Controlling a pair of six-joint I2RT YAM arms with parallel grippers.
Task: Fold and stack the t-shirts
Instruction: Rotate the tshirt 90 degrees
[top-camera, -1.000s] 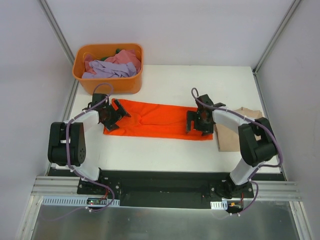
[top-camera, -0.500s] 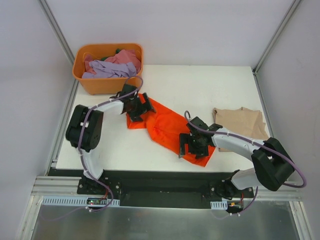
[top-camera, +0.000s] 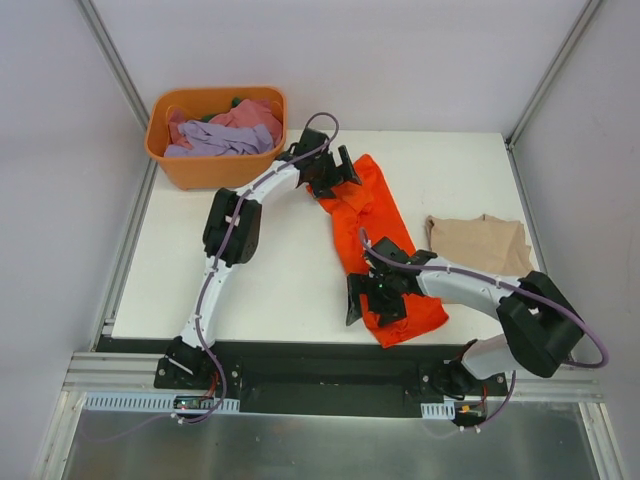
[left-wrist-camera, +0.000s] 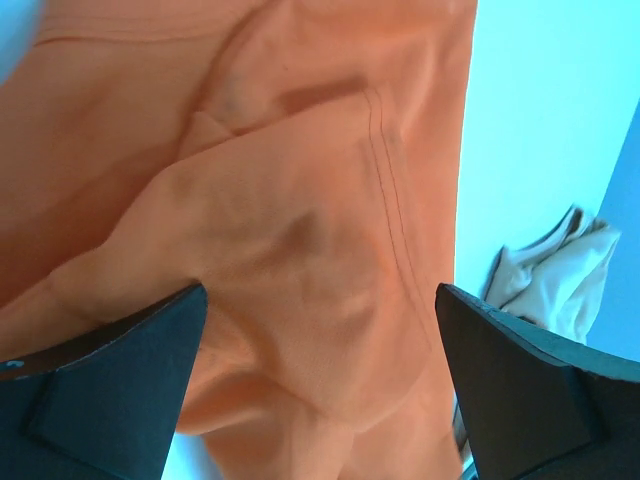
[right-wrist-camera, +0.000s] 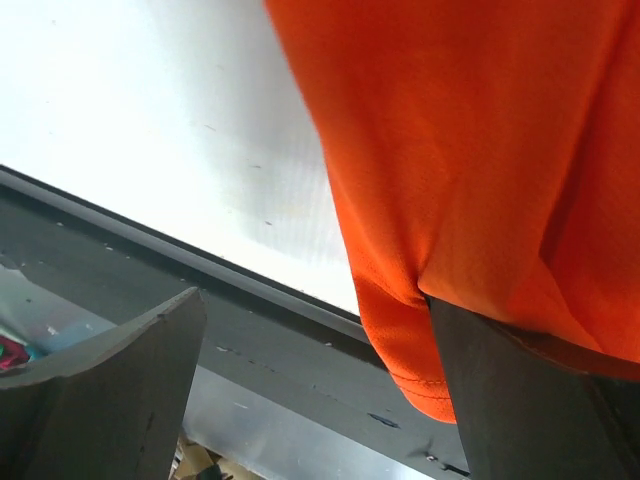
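An orange t-shirt, folded into a long strip, lies on the white table, running from the far middle down to the near edge. My left gripper sits at its far end, jaws wide apart, with bunched orange cloth between the fingers. My right gripper is at the near end, jaws wide apart. The orange cloth drapes over its right finger. A folded beige t-shirt lies flat at the right and shows in the left wrist view.
An orange basket with lilac and pink clothes stands at the far left of the table. The table's near edge and the black base rail lie just below my right gripper. White walls enclose the table.
The orange shirt has swung from lying left to right to running far to near. My left gripper moved to the far middle, my right gripper toward the near edge.
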